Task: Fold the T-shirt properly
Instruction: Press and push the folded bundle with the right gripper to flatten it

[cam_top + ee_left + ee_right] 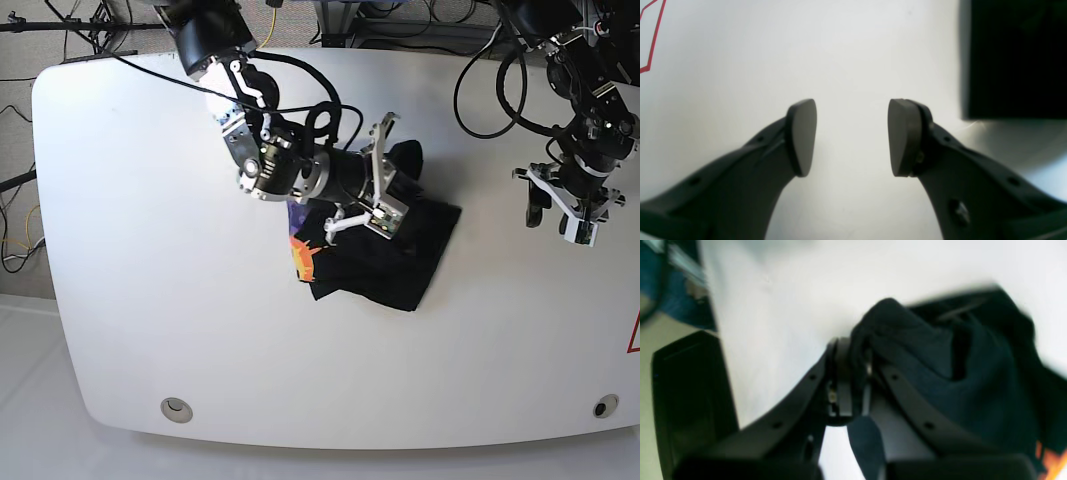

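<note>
The black T-shirt point(400, 260) lies crumpled in the middle of the white table point(150, 250), its orange-yellow graphic point(303, 255) showing at its left edge. My right gripper point(398, 170) reaches in from the upper left and is shut on a bunched fold at the shirt's top. In the right wrist view the right gripper point(853, 366) pinches dark T-shirt point(960, 380) fabric that drapes away to the right. My left gripper point(562, 208) hangs over bare table to the right of the shirt. In its own view the left gripper point(851, 136) is open, with nothing between the pads point(803, 136).
A red outline mark point(634, 335) sits at the table's right edge, also seen as a red line point(653, 40). A dark block point(1017, 60) fills the left wrist view's upper right; I cannot tell what it is. Cables point(330, 20) run along the far edge. Two round holes point(177, 407) sit near the front edge.
</note>
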You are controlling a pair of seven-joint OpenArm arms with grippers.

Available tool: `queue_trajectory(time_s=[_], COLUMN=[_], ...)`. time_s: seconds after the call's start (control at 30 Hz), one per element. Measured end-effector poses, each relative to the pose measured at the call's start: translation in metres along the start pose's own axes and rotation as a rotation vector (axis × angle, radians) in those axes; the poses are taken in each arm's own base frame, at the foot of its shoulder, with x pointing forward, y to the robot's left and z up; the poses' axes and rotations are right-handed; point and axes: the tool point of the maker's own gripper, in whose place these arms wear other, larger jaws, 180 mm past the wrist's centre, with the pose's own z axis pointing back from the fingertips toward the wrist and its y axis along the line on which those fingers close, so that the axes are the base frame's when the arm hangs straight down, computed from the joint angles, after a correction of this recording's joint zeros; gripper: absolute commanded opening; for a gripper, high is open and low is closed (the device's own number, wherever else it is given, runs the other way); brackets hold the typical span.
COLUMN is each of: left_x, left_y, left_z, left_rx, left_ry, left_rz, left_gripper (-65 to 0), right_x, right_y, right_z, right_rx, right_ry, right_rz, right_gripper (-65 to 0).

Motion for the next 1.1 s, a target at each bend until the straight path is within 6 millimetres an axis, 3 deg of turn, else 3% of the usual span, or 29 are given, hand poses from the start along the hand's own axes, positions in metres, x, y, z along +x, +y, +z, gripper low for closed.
queue_trajectory(time_s=[0.27, 0.47, 0.87, 0.97, 1.1], left_x=[-0.008, -0.008, -0.009, -0.011, -0.014], left_y=[-0.001, -0.001, -0.001, -0.001, -0.002], left_z=[0.002, 0.002, 0.002, 0.002, 0.003], left_rx=[-0.003, -0.003, -0.003, -0.003, -0.004], left_ry=[0.019, 0.018, 0.022, 0.027, 0.033], left_rz=[0.002, 0.001, 0.002, 0.003, 0.003], left_gripper=[-33.7, -33.7, -33.7, -33.7, -33.7], right_x=[-0.005, -0.025, -0.058, -0.057, -0.045], right_y=[0.005, 0.004, -0.008, -0.004, 0.002], right_z=[-0.035, -0.061, -0.088, -0.093, -0.098], right_rx=[0.070, 0.114, 0.140, 0.148, 0.161], right_ry=[0.088, 0.175, 0.257, 0.258, 0.234], right_rz=[0.006, -0.038, -0.075, -0.085, -0.082], right_gripper=[-65.0, -65.0, -64.6, -58.7, -43.1])
